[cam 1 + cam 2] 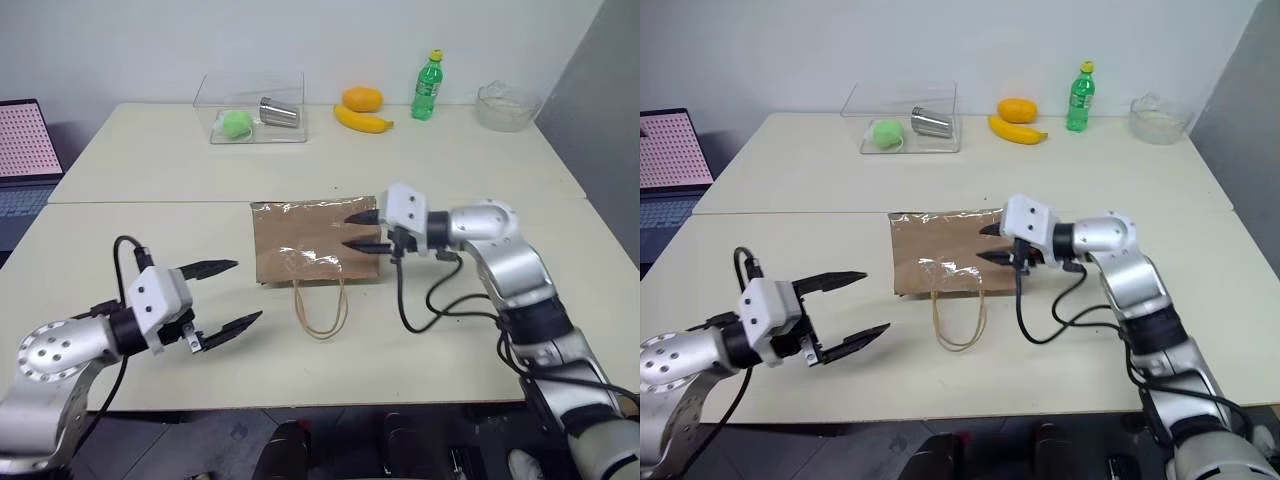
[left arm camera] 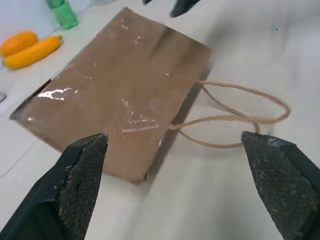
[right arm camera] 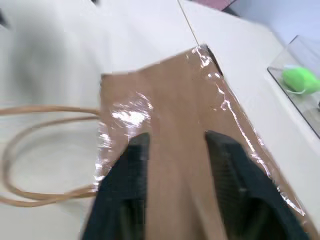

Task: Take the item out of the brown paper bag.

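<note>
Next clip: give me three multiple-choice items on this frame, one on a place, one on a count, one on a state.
1. Where does the bag lie?
A. flat on the table
B. in the clear box
C. on the laptop

2. How many loop handles has the bag?
A. one
B. two
C. four

3. How is the left gripper?
A. shut on the bag
B. open
C. shut on a banana

Key: 1 A, the bag lies flat mid-table. 2 B, two tan loops trail from its near edge. 3 B, its fingers stand wide apart, holding nothing.
</note>
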Motion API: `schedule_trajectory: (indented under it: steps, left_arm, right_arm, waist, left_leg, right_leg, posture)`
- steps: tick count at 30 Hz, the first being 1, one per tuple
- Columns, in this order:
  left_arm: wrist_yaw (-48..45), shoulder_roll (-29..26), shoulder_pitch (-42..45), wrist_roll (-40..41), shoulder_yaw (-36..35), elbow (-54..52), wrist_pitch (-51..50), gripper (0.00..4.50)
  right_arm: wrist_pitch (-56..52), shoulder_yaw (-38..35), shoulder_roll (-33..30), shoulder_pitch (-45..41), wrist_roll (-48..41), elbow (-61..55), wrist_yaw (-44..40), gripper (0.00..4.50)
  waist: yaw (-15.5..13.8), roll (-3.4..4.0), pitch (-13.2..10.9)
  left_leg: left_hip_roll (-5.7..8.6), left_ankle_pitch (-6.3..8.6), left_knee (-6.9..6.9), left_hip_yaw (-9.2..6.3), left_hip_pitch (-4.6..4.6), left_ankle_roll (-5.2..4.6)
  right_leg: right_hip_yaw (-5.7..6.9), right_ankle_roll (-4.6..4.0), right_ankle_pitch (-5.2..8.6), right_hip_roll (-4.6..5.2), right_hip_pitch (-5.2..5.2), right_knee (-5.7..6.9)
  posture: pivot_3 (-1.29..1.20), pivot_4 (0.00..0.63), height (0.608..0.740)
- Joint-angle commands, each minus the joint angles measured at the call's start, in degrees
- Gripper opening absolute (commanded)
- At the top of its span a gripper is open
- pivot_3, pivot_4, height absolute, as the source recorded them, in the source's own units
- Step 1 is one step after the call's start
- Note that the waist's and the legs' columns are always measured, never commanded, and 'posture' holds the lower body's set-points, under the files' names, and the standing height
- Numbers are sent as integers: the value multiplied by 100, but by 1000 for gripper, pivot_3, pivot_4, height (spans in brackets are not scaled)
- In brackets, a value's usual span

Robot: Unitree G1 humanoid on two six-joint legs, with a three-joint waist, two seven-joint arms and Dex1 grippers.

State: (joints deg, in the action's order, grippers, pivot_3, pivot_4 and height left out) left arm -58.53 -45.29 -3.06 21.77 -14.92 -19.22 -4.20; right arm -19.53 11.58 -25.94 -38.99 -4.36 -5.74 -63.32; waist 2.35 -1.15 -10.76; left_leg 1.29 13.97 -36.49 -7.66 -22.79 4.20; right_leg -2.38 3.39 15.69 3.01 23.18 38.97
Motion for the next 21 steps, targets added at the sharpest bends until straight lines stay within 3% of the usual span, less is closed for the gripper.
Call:
schedule_trajectory:
  steps: [1,2,9,17,21]
  left_arm:
    - [-322,17,523,-502,538,646,927,4500]
    - [-485,30,753,-693,791,908,1297,4500]
    - [-715,492,1998,-1356,1786,2325,2700,4500]
    - [-707,1025,2576,-1627,2350,3242,3653,4500]
    - [-795,1054,2787,-1650,2477,3605,4049,3635]
  right_arm:
    - [-1034,-375,-321,705,-629,-1527,157,3150]
    - [-1401,-498,-452,1083,-907,-2009,164,3417]
    - [-2419,-818,-995,2842,-1603,-3773,781,3417]
    - [-2481,-705,-1150,3339,-1630,-4115,1339,3417]
    - [-2410,-692,-1298,3503,-1641,-4153,1421,3454]
  waist:
    - [-22,2,0]
    - [-44,2,0]
    - [-33,-2,3]
    - [-19,-4,5]
    - [-19,-4,5]
  left_leg:
    - [-1,0,0,3,0,0]
    - [1,0,0,5,0,0]
    - [-2,0,-7,13,2,-2]
    - [0,0,-22,5,-2,-2]
    - [0,0,-22,6,-2,-2]
  right_leg:
    - [-2,0,0,0,1,-1]
    - [-3,0,0,1,1,-1]
    - [-5,2,1,0,-1,1]
    - [-1,3,1,-1,-5,4]
    - [-2,4,1,-1,-6,3]
  posture:
    - [0,150,740]
    - [0,150,740]
    - [0,150,740]
    - [0,150,740]
    - [0,150,740]
